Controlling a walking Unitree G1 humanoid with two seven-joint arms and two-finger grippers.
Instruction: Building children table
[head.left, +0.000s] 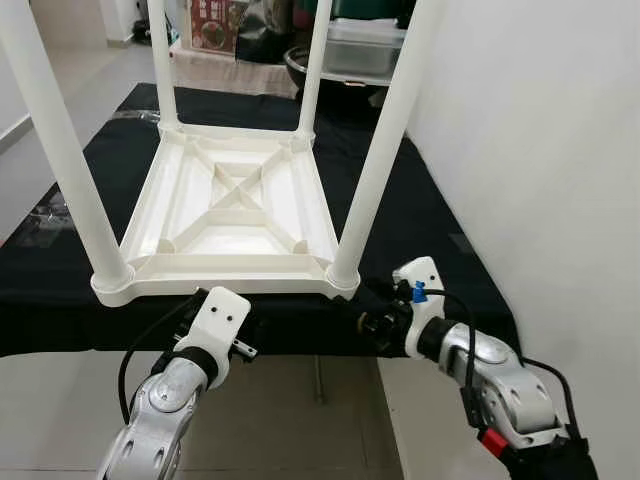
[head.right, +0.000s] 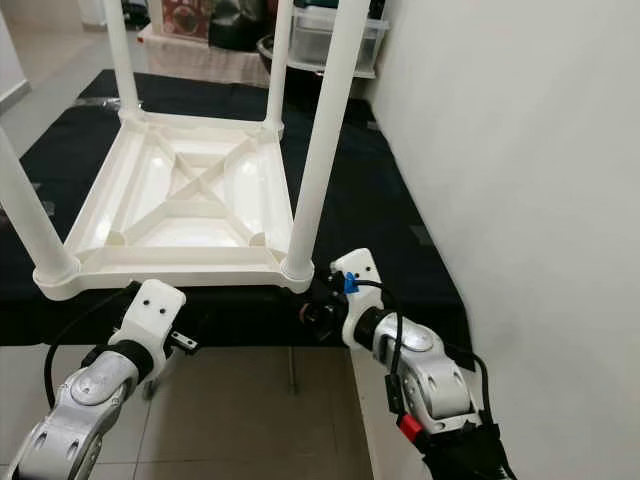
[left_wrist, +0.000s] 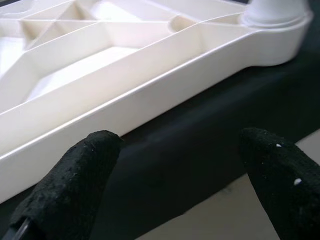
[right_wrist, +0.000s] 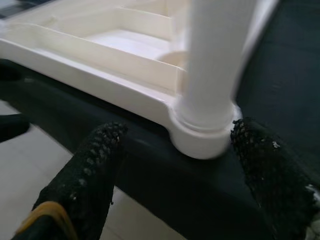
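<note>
**Operator:** Report the workpiece and where it sits relative to your jaws.

**Unit:** The workpiece is a white moulded-plastic children's table (head.left: 225, 210), inverted, top face down on a black cloth-covered work surface (head.left: 440, 230). Four round white plastic legs (head.left: 385, 150) stand upright in its corner sockets. Its near edge lies just ahead of both my jaws and slightly above them.

**Operator:** Jaw state?

**Unit:** My left gripper (left_wrist: 175, 185) is spread wide and empty; the ribbed rim (left_wrist: 150, 95) of the table runs across just beyond its fingertips (left_wrist: 95, 150), not touching. My right gripper (right_wrist: 172, 165) is also spread wide and empty. The near-right corner socket (right_wrist: 205, 135) sits between its two fingers and slightly beyond them; I cannot tell whether the pads touch it.

**Operator:** Handling assessment?

**Unit:** My judgement:
1. Mass: light. Thin-walled hollow plastic.
2. Stiffness: rigid. The crossed ribs on the underside brace the panel; the long legs may flex or lever in their sockets.
3. Surface: smooth and glossy, therefore likely to slip under my pads.
4. Fragility: low, though a leg not fully seated could pull free.

**Operator:** Recommended grip points?

**Unit:** The rim wall for the left gripper; the socket collar at the leg base for the right gripper. Avoid the upper legs.
</note>
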